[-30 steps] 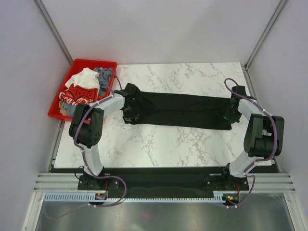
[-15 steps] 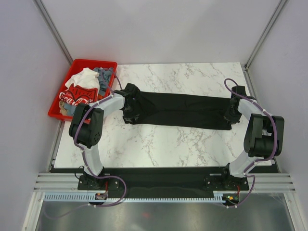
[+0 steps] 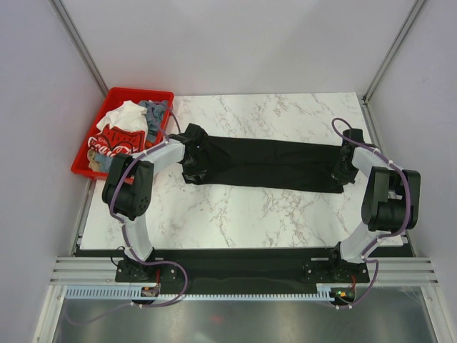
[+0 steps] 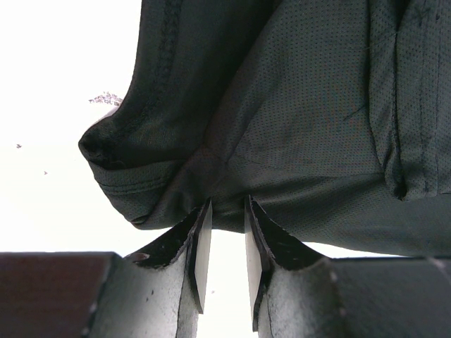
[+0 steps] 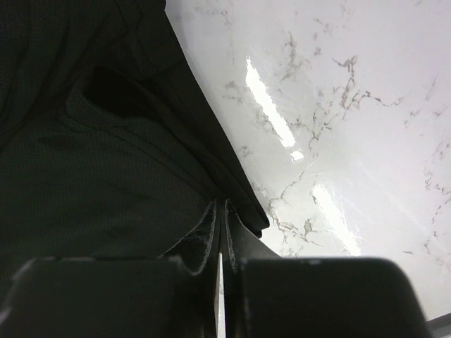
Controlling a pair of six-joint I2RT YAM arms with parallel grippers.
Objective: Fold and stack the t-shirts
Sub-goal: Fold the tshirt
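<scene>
A white marble-patterned table (image 3: pixel 235 214) fills the overhead view. Across its far half lies a long, narrow black cloth t-shirt (image 3: pixel 271 166). Its long axis runs from 9 o'clock to 3 o'clock, and its left end is bunched up. At 10 o'clock a red plastic bin (image 3: pixel 139 91) holds crumpled white, red and grey-blue t-shirts (image 3: pixel 123 128). The right gripper (image 5: pixel 219 205) is shut just over the shirt's 3 o'clock edge. The left gripper (image 4: pixel 224 208) meets the bunched end with its fingers slightly apart; whether they pinch cloth cannot be told.
</scene>
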